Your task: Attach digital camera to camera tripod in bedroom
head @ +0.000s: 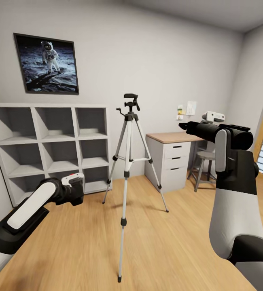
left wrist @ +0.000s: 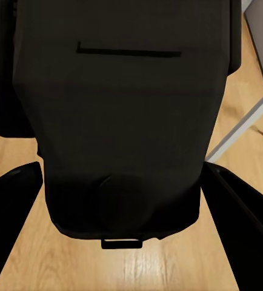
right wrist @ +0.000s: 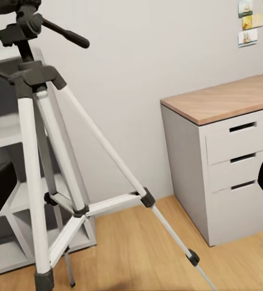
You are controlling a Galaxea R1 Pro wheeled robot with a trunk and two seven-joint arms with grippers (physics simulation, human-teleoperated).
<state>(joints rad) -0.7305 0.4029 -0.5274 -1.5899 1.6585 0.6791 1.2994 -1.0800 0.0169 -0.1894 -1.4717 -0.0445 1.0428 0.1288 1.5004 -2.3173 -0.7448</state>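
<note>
The camera [left wrist: 122, 121] is pinched in the left gripper's [left wrist: 122, 200] jaws, low and left of the tripod [head: 127, 161], whose head is bare: picked up, not yet mounted. The right gripper [head: 188, 126] hangs right of the tripod's head, jaws apparently spread. The camera's lens is hidden.

- A matte-black digital camera [left wrist: 122, 121] sat between the left gripper [left wrist: 125, 200] and its two dark fingers [left wrist: 10, 194].
- Wood-plank floor [left wrist: 143, 267] lay beneath.
- A silver tripod leg [left wrist: 243, 127] crossed one corner.
</note>
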